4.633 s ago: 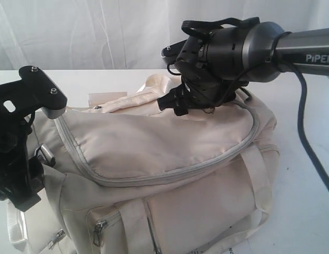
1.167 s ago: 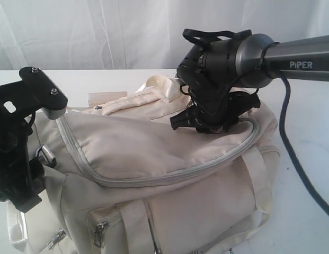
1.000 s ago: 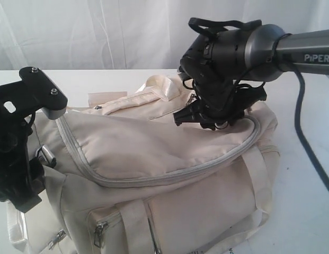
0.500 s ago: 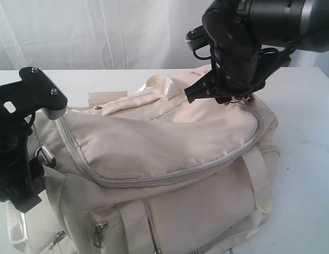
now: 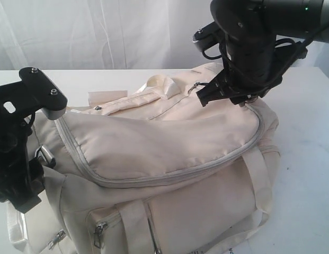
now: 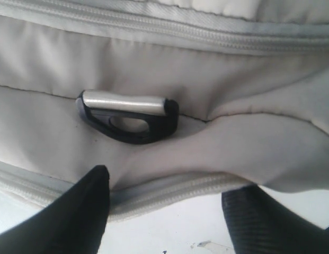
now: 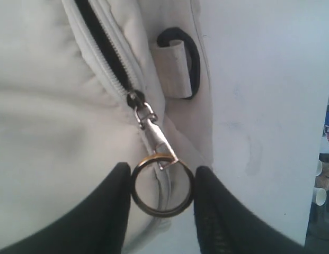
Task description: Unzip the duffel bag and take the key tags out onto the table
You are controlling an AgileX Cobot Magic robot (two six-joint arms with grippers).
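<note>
The large cream fabric duffel bag point(image 5: 169, 143) lies on its side in the middle of the wide white worktop point(image 5: 307, 159). Its grey curved main zip point(image 5: 153, 177) looks closed along most of the front. The key tags are not in view, presumably inside.

At the bag's far right end, the silver zip slider point(image 7: 135, 100) carries a dull brass pull ring point(image 7: 163, 211). A dark slit runs away from the slider on one side, so a short stretch seems open.

Your right claw point(image 7: 162, 182) pinches that pull ring, one black finger touching each side.

Your left claw point(image 6: 169, 185) is spread wide and grips nothing. It hangs at the bag's left end, near a black clip with a metal bar point(image 6: 127, 114).

Judgement: you are at the start of unzipping.
- Pull along the line of the zip, low and close to the fabric, rather than upward, or the ring may slip out.
- The soft bag will likely drag after the pull, so bracing its left end with the free claw should help.
</note>
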